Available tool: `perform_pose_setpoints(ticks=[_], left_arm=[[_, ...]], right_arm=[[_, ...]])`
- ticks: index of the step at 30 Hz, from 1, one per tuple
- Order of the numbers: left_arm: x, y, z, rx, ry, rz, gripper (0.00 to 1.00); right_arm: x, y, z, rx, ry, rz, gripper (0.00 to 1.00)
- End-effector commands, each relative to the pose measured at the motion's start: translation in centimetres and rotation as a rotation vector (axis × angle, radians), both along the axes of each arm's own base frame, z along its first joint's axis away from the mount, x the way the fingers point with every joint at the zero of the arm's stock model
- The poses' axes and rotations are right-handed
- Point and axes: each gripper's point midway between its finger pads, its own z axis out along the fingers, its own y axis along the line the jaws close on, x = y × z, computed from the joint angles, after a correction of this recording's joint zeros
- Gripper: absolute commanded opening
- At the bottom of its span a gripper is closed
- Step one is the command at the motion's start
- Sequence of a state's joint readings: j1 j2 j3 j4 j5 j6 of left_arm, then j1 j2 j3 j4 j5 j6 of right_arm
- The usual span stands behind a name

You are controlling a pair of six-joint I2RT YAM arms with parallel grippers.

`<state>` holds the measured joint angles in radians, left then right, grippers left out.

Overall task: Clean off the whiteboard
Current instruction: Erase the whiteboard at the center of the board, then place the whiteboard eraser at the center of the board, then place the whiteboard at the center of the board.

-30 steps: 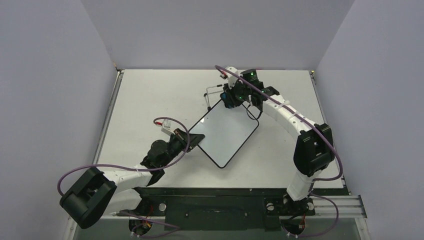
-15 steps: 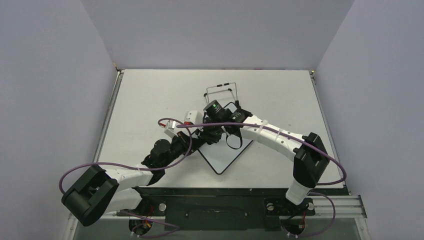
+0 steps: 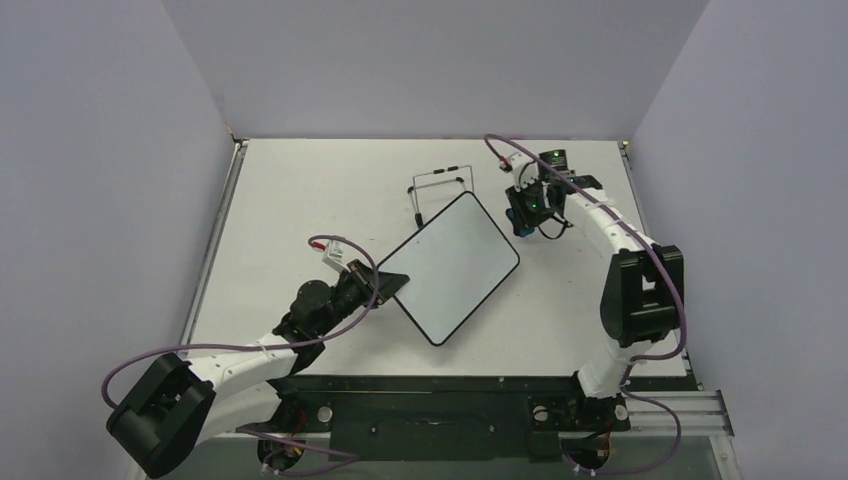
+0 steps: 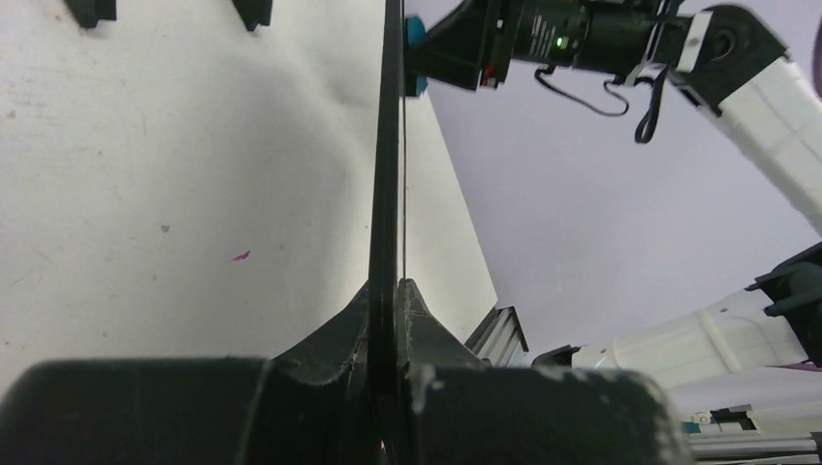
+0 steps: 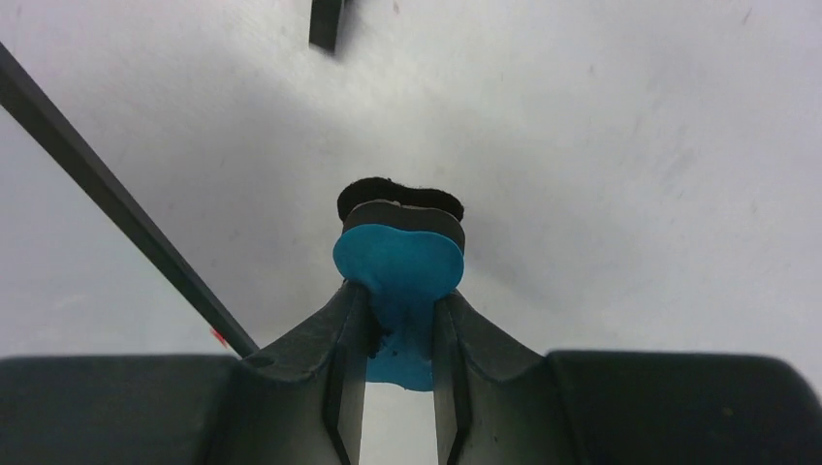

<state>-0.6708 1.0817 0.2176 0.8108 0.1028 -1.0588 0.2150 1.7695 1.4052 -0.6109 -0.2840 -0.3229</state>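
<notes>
We see the whiteboard (image 3: 455, 262) near mid-desk, turned cornerwise: one corner points toward the arm bases, another toward the wire stand (image 3: 440, 182) just behind it. Its face looks plain white; from the top cam we can't make out any writing.

The L claw (image 3: 388, 284) is clamped on the board's left corner, jaws nearly together w/ the thin black frame pinched between them. The L wrist cam shows the board edge-on, a dark line running away from the fingertips. The board doesn't lie flat on the desk (image 3: 300, 190) but is held up at that corner.

The R claw (image 3: 521, 214) sits off the board's far-right side, apart from it, over bare desk. It's narrow and gripping a small blue eraser (image 5: 397, 263). The R wrist cam shows the blue body squeezed between the two fingers, w/ a dark felt pad at the tip facing the desk surface. The felt doesn't touch the desk. In the same view the board's black frame crosses the left side as a slanted bar, clear of the eraser.
</notes>
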Motion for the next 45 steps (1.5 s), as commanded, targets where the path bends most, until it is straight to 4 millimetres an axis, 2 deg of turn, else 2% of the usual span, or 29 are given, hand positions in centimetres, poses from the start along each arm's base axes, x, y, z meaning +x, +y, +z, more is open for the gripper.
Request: perform_pose_setpoints(ticks=[1,4,7,8,10,12,15,16,17,18,20,26,27,28,29,30,31,32,33,35,39,42,45], left_arm=[[0.5,0.4,9.5,-0.154,-0.260,0.006,0.00],[0.9,1.1,9.8,-0.112,-0.274,0.018,0.00],[1.5,1.9,11.2,-0.039,-0.338,0.024,0.00],[1.4,2.1,11.0,-0.005,-0.332,0.016,0.00],[1.6,2.9,11.9,0.057,-0.369,0.018,0.00],[1.7,3.7,13.1,0.107,-0.421,0.020,0.00],[2.5,5.3,15.6,0.159,-0.499,0.045,0.00],[2.8,5.9,17.0,0.163,-0.531,0.045,0.00],[3.2,6.0,17.0,0.178,-0.527,0.039,0.00],[3.4,6.4,18.1,0.179,-0.551,0.031,0.00],[4.2,6.9,18.8,0.177,-0.567,0.022,0.00],[6.7,7.1,19.7,0.170,-0.607,-0.012,0.00],[7.4,6.9,19.4,0.176,-0.608,-0.019,0.00],[7.5,6.8,20.2,0.183,-0.638,-0.028,0.00],[8.2,6.5,19.8,0.191,-0.630,-0.040,0.00],[8.5,6.5,20.7,0.201,-0.660,-0.042,0.00],[9.2,6.2,20.1,0.209,-0.649,-0.058,0.00],[9.5,6.1,20.8,0.220,-0.677,-0.063,0.00],[10.1,5.9,20.2,0.228,-0.664,-0.082,0.00],[11.1,5.5,20.1,0.243,-0.671,-0.102,0.00],[13.1,5.3,19.7,0.277,-0.711,-0.103,0.00],[15.3,5.1,18.7,0.321,-0.749,-0.102,0.00],[17.0,4.8,19.0,0.319,-0.807,-0.111,0.00]], right_arm=[[-4.3,-0.9,6.2,0.190,-0.089,0.074,0.00],[-5.9,-4.5,5.8,0.141,-0.088,0.036,0.00],[-7.7,-9.6,3.2,0.040,-0.001,-0.064,0.00],[-8.3,-11.4,2.2,0.014,0.025,-0.094,0.00],[-9.4,-14.2,0.4,-0.024,0.082,-0.159,0.00],[-10.5,-16.2,-1.4,-0.023,0.141,-0.216,0.02],[-12.0,-18.0,-4.0,-0.048,0.224,-0.247,0.04],[-12.6,-18.3,-4.7,-0.050,0.245,-0.253,0.05],[-12.7,-18.5,-5.2,-0.057,0.256,-0.256,0.06],[-13.1,-18.7,-5.7,-0.061,0.270,-0.262,0.08],[-13.3,-18.8,-6.3,-0.064,0.273,-0.274,0.11],[-13.3,-18.9,-7.3,-0.066,0.277,-0.292,0.21],[-13.4,-18.9,-7.4,-0.069,0.279,-0.291,0.26],[-13.4,-18.9,-7.5,-0.072,0.281,-0.290,0.29],[-13.5,-18.8,-7.4,-0.074,0.280,-0.280,0.35],[-13.6,-18.7,-7.0,-0.070,0.275,-0.274,0.39],[-13.5,-18.7,-6.7,-0.070,0.266,-0.264,0.48],[-13.6,-18.4,-6.1,-0.062,0.252,-0.257,0.53],[-13.4,-18.4,-5.4,-0.060,0.233,-0.255,0.64],[-13.1,-18.3,-3.9,-0.051,0.196,-0.252,0.76],[-12.4,-17.9,-0.4,-0.026,0.118,-0.256,0.80],[-12.2,-16.5,2.3,0.044,0.052,-0.240,0.80],[-12.4,-14.2,4.6,0.146,-0.015,-0.198,0.80]])
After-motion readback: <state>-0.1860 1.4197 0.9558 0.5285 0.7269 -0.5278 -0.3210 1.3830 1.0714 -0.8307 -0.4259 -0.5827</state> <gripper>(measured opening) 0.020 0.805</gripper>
